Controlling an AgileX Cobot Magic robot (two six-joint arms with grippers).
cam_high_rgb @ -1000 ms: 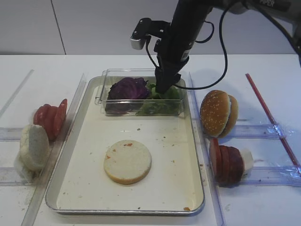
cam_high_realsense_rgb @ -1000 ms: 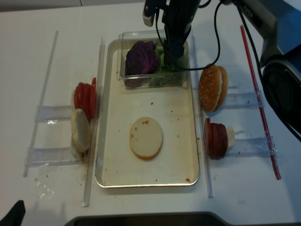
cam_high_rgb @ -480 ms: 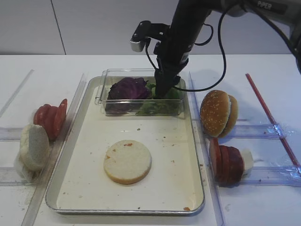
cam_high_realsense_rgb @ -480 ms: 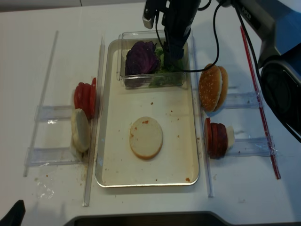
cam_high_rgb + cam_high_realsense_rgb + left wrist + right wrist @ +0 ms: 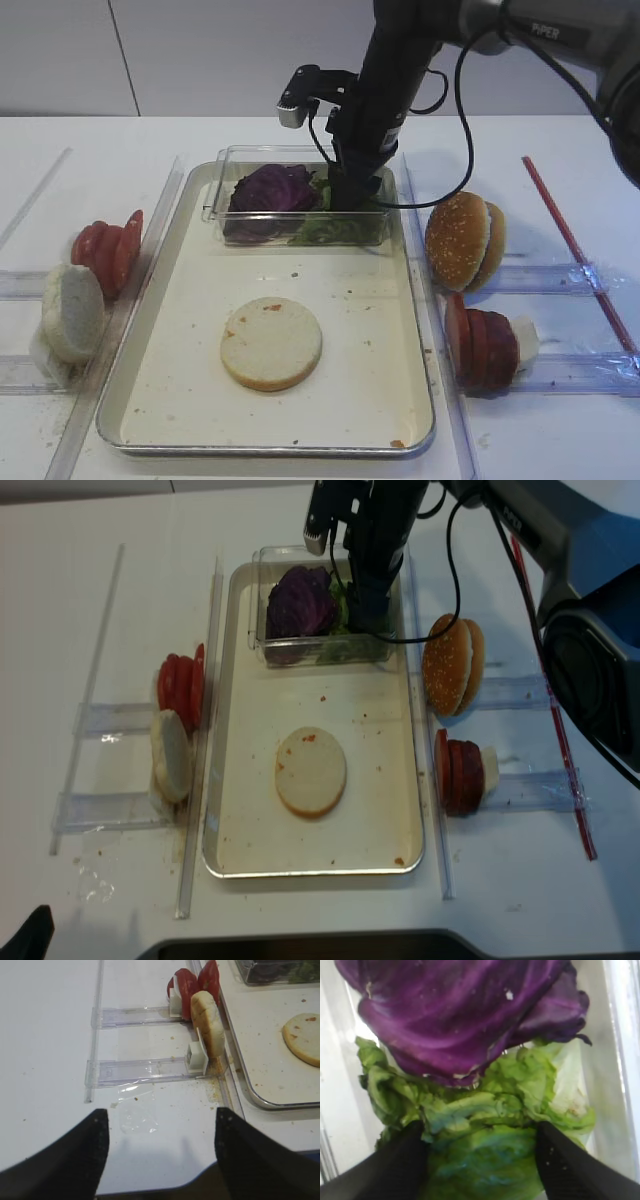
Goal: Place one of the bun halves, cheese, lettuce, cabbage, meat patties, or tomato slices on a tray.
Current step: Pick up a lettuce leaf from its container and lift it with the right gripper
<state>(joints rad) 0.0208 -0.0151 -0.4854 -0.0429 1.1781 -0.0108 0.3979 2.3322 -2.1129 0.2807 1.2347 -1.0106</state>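
Observation:
My right gripper [image 5: 480, 1146] is down inside a small clear box [image 5: 225, 212] at the far end of the metal tray [image 5: 265, 448]. Its jaws stand open, one black finger on each side of the green frilly lettuce [image 5: 520, 1085]. The purple cabbage [image 5: 460, 1010] lies just beyond the lettuce, to the left in the same box [image 5: 272, 188]. One pale bun half [image 5: 271, 343] lies flat on the tray base. My left gripper [image 5: 161, 1130] hangs open over bare table at the front left, holding nothing.
Left of the tray, clear racks hold red tomato slices [image 5: 108, 250] and an upright bun half [image 5: 70, 312]. On the right stand a sesame bun [image 5: 462, 240] and dark red discs [image 5: 482, 348]. A red rod [image 5: 575, 250] lies at the far right.
The right arm has moved lower in the box, over the lettuce. The food on the tray and racks has not moved.

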